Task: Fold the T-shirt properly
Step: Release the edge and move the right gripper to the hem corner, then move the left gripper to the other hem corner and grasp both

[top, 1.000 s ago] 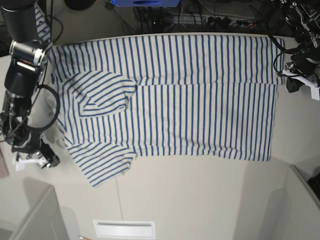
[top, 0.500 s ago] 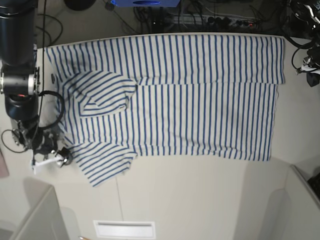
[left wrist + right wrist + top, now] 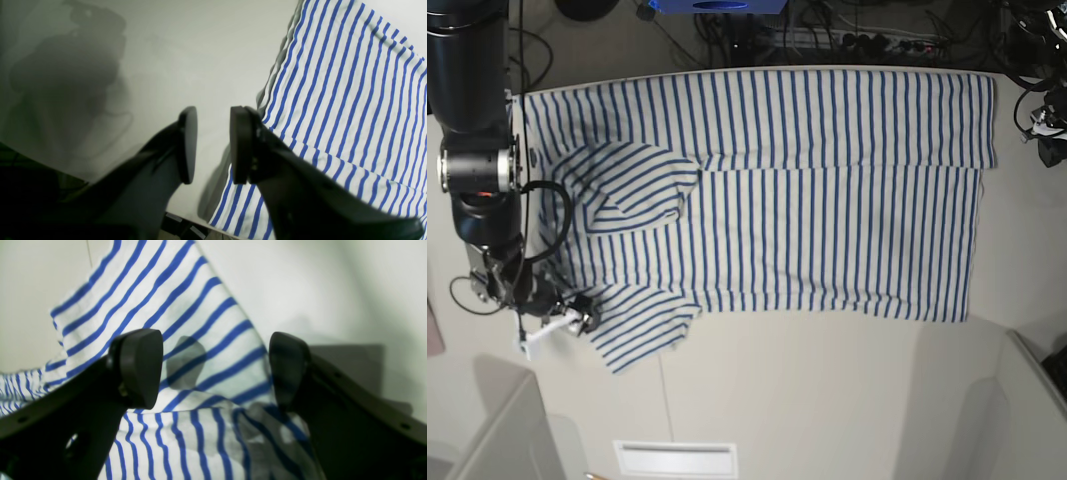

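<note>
At the near left of the base view, the right gripper [image 3: 215, 370] stands wide open over the T-shirt's [image 3: 827, 190] lower sleeve, gripping nothing. The shirt lies spread flat across the table [image 3: 827, 400], no readable print showing. At the far right edge, the left gripper [image 3: 213, 145] hangs slightly parted and empty beside the hem.

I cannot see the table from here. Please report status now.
Right gripper open, over the lower sleeve. Left gripper part open, empty, beside the hem. T-shirt flat, top edge folded down. Nothing in the way.
</note>
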Controlling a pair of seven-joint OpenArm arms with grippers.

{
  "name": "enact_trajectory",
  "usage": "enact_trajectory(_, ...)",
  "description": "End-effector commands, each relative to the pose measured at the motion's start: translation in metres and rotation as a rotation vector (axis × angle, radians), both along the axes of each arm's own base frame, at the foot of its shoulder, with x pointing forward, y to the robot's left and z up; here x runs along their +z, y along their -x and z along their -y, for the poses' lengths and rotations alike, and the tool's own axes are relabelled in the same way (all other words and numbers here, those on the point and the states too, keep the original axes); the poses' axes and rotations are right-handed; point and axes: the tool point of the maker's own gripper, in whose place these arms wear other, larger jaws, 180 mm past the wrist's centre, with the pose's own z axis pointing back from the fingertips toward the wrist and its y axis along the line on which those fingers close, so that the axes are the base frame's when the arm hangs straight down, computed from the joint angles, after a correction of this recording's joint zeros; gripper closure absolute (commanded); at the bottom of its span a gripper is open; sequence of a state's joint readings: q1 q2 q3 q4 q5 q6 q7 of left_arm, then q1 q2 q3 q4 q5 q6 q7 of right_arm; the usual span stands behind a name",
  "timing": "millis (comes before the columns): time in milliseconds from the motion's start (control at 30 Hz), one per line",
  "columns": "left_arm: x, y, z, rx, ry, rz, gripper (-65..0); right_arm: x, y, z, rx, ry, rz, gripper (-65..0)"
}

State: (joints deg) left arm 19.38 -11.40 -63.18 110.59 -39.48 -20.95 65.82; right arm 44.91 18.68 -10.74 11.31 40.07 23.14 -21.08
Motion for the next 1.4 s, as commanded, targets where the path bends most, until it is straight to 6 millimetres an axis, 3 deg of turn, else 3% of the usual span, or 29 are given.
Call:
enact_trajectory(0, 0.012, -0.005, -0.003, -0.009, -0.026, 0.033, -19.1, 0.012, -0.009, 0.002, 0.009, 0.005, 0.017, -45.9)
enact_trajectory(233, 0.013, -0.005, -0.004, -0.012, -0.03, 0.032, -30.6, 0.011, -0.009, 0.0, 0.016, 0.014, 0.013, -43.8)
enact_trajectory(400, 0.01, -0.025, 0.011, -0.091, -0.022, 0.025, -52.3, 0.01, -0.009, -0.001, 0.02, 0.015, 0.013, -24.2)
enact_trajectory(533, 0.017, -0.055, 0.019, -0.142, -0.033, 0.06, -62.7, 0.011, -0.01, -0.002, 0.02, 0.015, 0.014, -10.4)
enact_trajectory(633, 0.013, -0.082, 0.012, -0.124, -0.067, 0.045, -63.2, 0.012, -0.01, -0.002, 0.019, 0.015, 0.015, 0.0)
enact_trajectory(900, -0.014, -0.178, 0.007, -0.153, -0.057, -0.071, -63.2, 0.009, -0.01, 0.006, -0.025, 0.036, -0.005, 0.0)
enact_trajectory(1000, -0.014, -0.214, 0.0, -0.163, -0.041, -0.037, -63.2, 0.009, -0.01, 0.006, -0.025, 0.038, -0.004, 0.0)
enact_trajectory(1233, -0.045, -0.253, -0.01, -0.122, 0.124, -0.007, -63.2, 0.009, -0.01, 0.008, -0.027, 0.041, -0.005, 0.0)
enact_trajectory(1367, -0.051, -0.269, -0.008, -0.103, 0.157, 0.033, -63.2, 0.009, -0.01, 0.008, -0.027, 0.041, -0.005, 0.0)
